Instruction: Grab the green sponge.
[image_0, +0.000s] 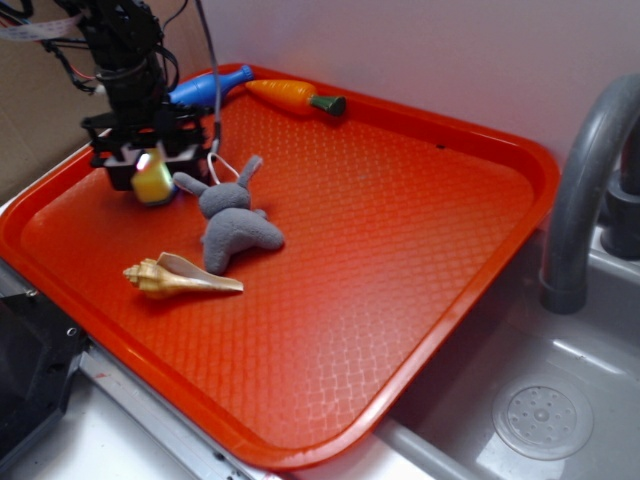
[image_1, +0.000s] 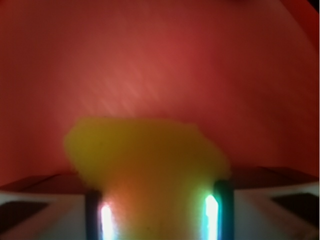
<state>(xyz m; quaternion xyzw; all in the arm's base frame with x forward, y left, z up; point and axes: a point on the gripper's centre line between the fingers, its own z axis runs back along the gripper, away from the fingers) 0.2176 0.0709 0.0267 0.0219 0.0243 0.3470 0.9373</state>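
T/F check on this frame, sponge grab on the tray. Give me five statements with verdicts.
1. The green sponge sits between the gripper fingers. True.
2. The seashell lies on top of the plush bunny. False: it lies beside it on the orange tray.
3. The carrot is by the tray's far rim. True.
4. The blue bottle stands upright. False: it lies down.
5. The tray is blue. False: orange.
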